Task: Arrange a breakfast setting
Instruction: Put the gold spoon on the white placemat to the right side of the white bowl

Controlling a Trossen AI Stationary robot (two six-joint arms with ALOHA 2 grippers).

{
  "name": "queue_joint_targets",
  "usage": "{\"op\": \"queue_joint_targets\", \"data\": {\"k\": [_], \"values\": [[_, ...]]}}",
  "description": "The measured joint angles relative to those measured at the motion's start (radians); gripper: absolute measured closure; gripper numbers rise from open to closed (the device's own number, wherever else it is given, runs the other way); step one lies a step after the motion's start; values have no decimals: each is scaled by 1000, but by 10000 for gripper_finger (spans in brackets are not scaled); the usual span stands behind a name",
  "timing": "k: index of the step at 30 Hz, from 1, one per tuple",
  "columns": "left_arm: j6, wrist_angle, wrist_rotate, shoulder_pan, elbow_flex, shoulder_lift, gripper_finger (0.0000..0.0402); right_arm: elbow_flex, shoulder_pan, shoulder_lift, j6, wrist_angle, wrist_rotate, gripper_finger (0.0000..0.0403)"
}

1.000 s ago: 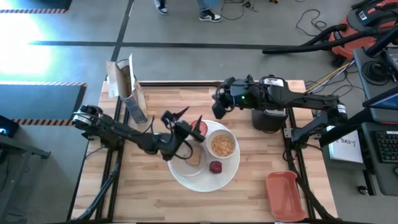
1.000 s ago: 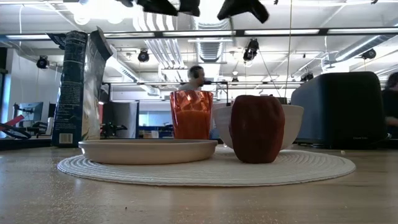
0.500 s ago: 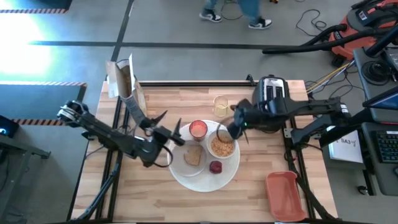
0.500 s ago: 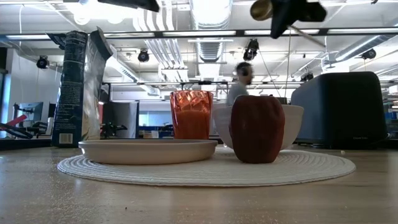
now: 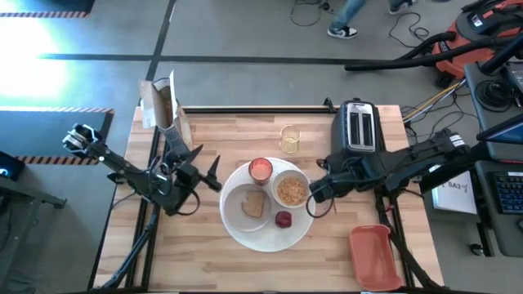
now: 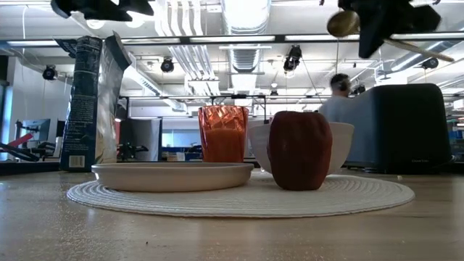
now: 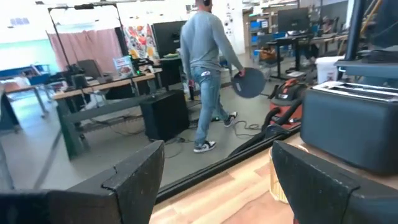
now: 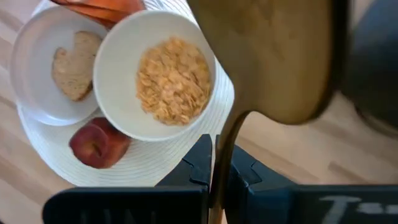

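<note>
The gold spoon (image 8: 273,68) is held clamped in the right gripper (image 5: 315,193), raised just beside the white bowl (image 5: 291,189), which sits on the large round white placemat (image 5: 298,230). The spoon should be lowered level beside that bowl, clear of its rim, and released only once rested. The left gripper (image 5: 198,169) is observed spread and empty, well apart.

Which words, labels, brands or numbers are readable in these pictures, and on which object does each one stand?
No text can be read with certainty.
Cereal bag: print on its side, too small to read.
Paper sheet beside the table: dark marks, too blurred to read.
Right hand: part of a white mark on its body, cut off and unreadable.
Toaster: a faint mark low on its side, unreadable.
</note>
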Motion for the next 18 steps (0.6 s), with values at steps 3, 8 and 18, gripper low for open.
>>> {"op": "queue_joint_targets", "data": {"k": [3, 8, 18], "values": [[-21, -1, 2, -16, -25, -17, 122, -89, 25, -36, 54, 98, -2, 395], [-32, -1, 2, -29, -32, -23, 122, -253, 38, -111, 116, 262, -44, 395], [-30, -1, 1, -32, -19, -23, 122, -517, 36, -210, 189, 567, -107, 395]]}}
